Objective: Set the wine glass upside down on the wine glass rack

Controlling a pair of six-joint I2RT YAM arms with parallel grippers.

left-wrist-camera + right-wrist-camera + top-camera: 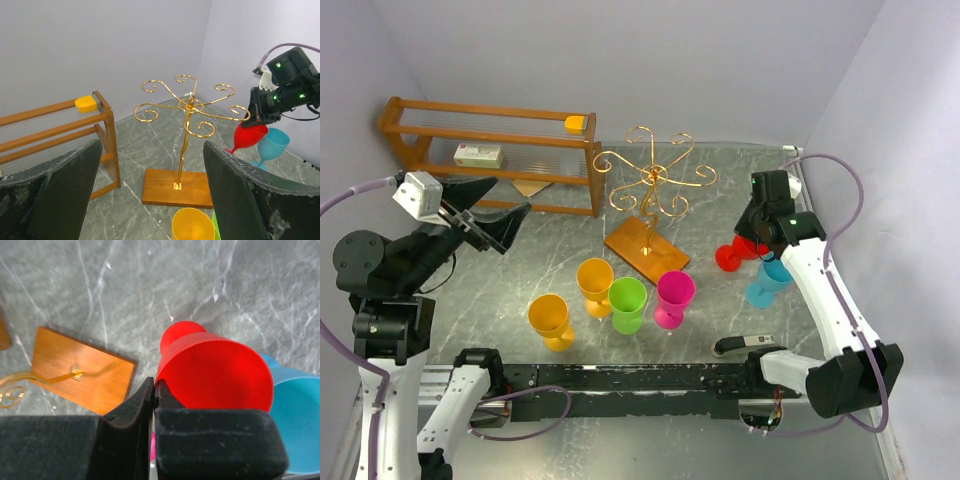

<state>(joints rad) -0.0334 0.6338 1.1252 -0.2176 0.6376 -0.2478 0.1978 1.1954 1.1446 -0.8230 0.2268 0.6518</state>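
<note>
1. The left tool point(152, 165) frames the scene, its dark fingers point(65, 200) wide apart at 8 and 4 o'clock.
2. Dead centre, the gold wine glass rack point(187, 107) stands upright on the grey desk point(145, 145).
3. At 3 o'clock the right tool point(251, 121) meets the rim of a tilted red wine glass point(250, 140), with a blue glass point(272, 145) just beside it.
4. At 9 o'clock there's a wooden shelf point(55, 125) with a yellow block point(86, 104) on top.
</note>
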